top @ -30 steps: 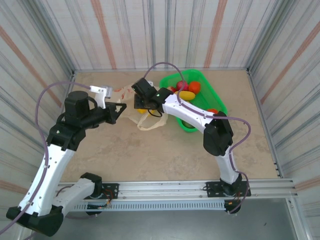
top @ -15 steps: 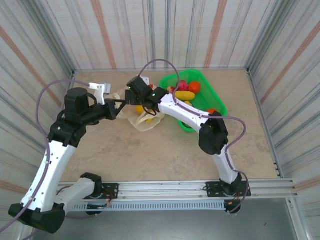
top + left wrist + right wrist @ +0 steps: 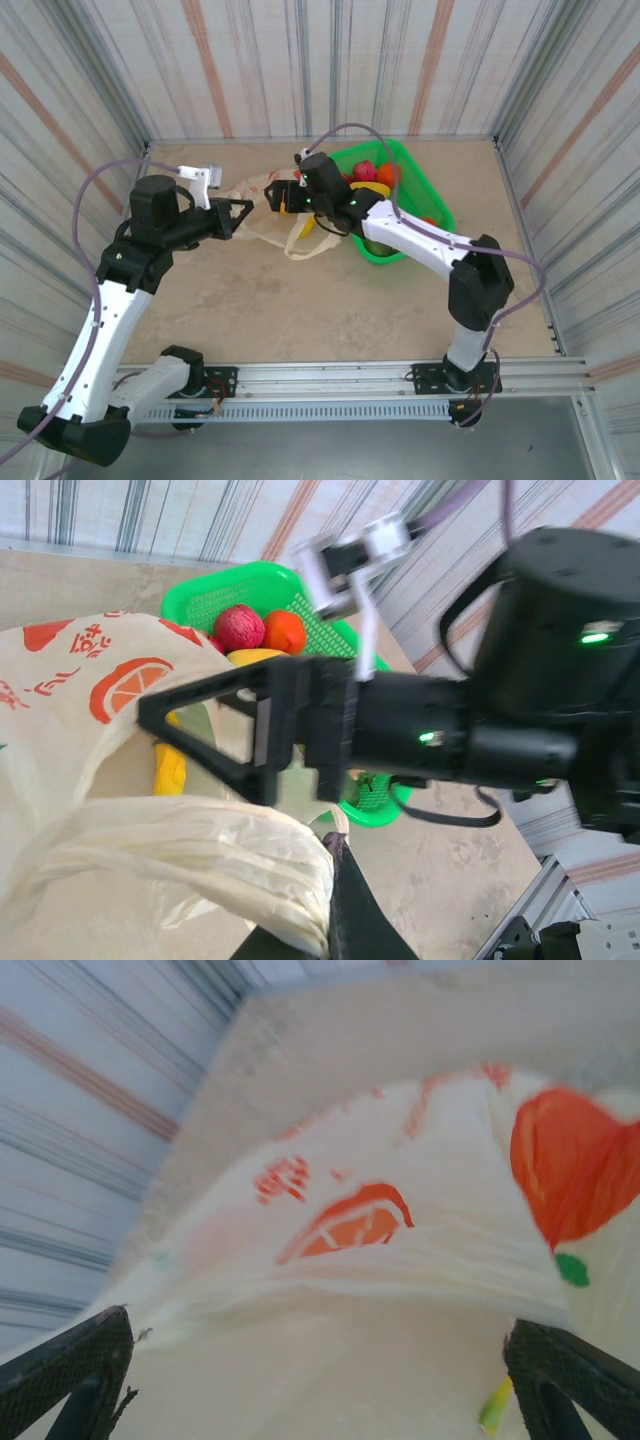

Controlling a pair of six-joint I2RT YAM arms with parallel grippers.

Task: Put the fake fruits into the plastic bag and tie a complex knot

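Right, the table [image 3: 300, 300] spreads out pale and stone-patterned, and both arms reach in over its far half. At far right sits the green basket [image 3: 432, 195], with the right arm crossing above its near edge. Just left of the basket lies the plastic bag [image 3: 268, 228], cream with orange and red fruit slices printed on it. It hangs slack between the two grippers, with a loop handle [image 3: 312, 247] trailing toward the near side.

Now the left gripper [image 3: 244, 212]: its jaws are pressed together, and the left wrist view shows a bunched fold of the bag pinched there, held up off the table. The right gripper [image 3: 285, 195] comes in from the opposite side, spread wide. In its own wrist view the two fingers [image 3: 70, 1370] stand at the bottom corners with printed plastic across the gap. Whether they touch the bag I cannot tell.

And the fruit! A yellow fruit [image 3: 168, 765] shows inside the bag's mouth. In the basket's far end a red fruit [image 3: 365, 172], an orange fruit [image 3: 388, 175] and a yellow banana [image 3: 368, 189] lie packed together.
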